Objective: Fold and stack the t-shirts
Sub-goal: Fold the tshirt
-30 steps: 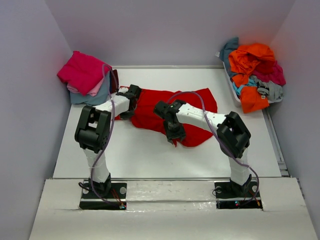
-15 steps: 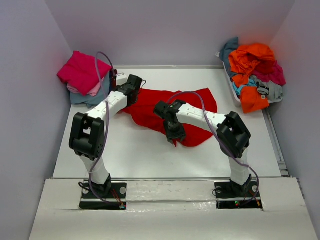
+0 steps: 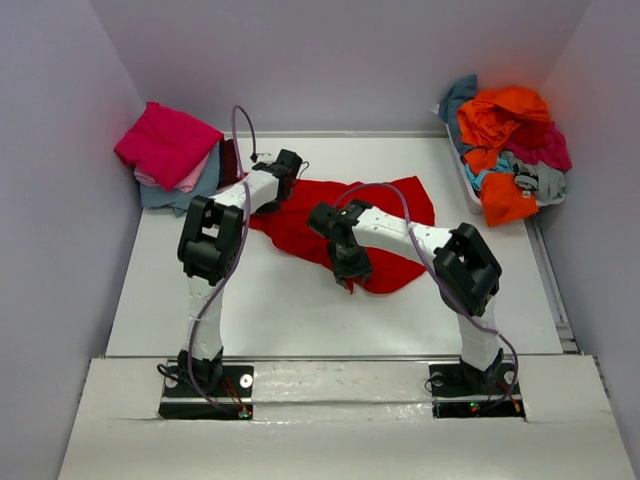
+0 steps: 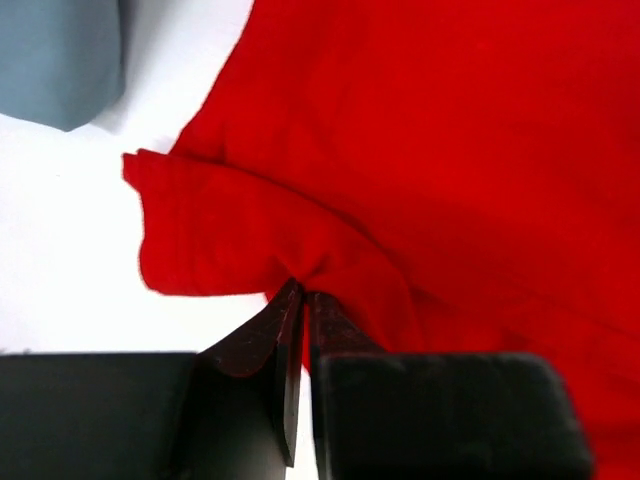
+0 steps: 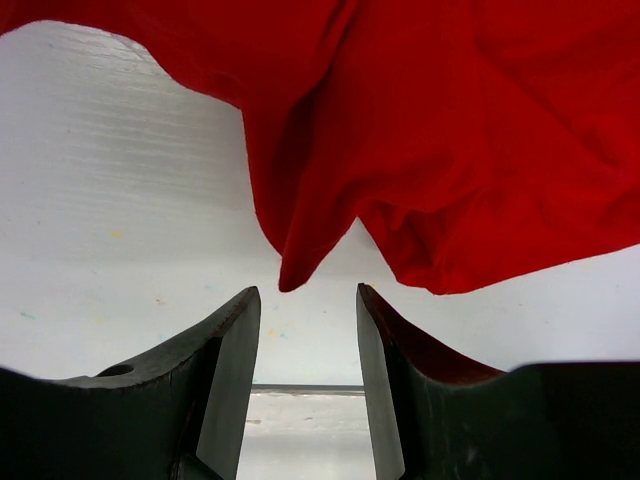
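Note:
A bright red t-shirt (image 3: 395, 205) lies crumpled in the middle of the white table (image 3: 200, 300). My left gripper (image 3: 281, 184) is at its left edge. In the left wrist view the left gripper (image 4: 303, 292) is shut on a bunched fold of the red t-shirt (image 4: 440, 150). My right gripper (image 3: 347, 272) hovers over the shirt's near edge. It is open (image 5: 308, 292), with a hanging point of the red t-shirt (image 5: 300, 262) just past its fingertips and nothing between them.
Folded t-shirts are stacked at the back left (image 3: 168, 140), magenta on top, then pale pink and grey-blue (image 4: 60, 60). A white bin (image 3: 467, 182) at the back right holds a heap of unfolded shirts (image 3: 505, 120), orange, teal, grey and magenta. Walls close in on both sides.
My left arm has swung right and toward the back, dragging the red shirt's left edge inward. The right arm has not moved.

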`<state>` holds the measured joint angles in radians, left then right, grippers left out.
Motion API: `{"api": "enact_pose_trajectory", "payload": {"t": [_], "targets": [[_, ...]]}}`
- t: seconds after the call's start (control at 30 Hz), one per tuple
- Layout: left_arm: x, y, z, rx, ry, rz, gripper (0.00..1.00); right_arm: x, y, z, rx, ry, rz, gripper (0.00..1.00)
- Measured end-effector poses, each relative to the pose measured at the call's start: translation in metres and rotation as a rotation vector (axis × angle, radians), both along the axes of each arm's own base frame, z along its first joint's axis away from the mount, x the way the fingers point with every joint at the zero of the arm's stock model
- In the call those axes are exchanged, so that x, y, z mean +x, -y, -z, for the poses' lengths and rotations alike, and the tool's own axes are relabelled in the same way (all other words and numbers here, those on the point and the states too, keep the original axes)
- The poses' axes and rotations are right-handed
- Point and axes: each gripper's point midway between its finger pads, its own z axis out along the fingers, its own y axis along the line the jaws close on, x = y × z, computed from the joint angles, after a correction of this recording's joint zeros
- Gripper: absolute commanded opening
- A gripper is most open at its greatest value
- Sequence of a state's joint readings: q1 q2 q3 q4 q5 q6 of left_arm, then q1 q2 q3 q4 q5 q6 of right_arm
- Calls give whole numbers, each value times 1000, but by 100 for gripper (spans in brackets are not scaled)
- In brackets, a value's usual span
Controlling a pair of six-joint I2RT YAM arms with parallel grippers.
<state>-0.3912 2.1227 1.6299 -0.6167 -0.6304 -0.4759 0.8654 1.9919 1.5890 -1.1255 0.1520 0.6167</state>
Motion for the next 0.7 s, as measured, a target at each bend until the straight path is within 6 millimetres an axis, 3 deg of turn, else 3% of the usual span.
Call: {"api": "enact_pose_trajectory", "payload": {"t": [0.03, 0.07, 0.2, 0.47, 0.7], "targets": [[1, 1, 3, 4, -11, 4, 29, 0, 0, 0, 0, 0, 0, 49], [3, 2, 7, 9, -25, 7, 45, 0, 0, 0, 0, 0, 0, 49], [5, 2, 9, 23, -47, 11, 68, 0, 0, 0, 0, 0, 0, 49], [10, 1, -2, 43, -31, 3, 81, 0, 0, 0, 0, -1, -4, 49], [9, 1, -1, 52, -26, -12, 82, -1, 0, 5, -10, -12, -11, 49]]}}
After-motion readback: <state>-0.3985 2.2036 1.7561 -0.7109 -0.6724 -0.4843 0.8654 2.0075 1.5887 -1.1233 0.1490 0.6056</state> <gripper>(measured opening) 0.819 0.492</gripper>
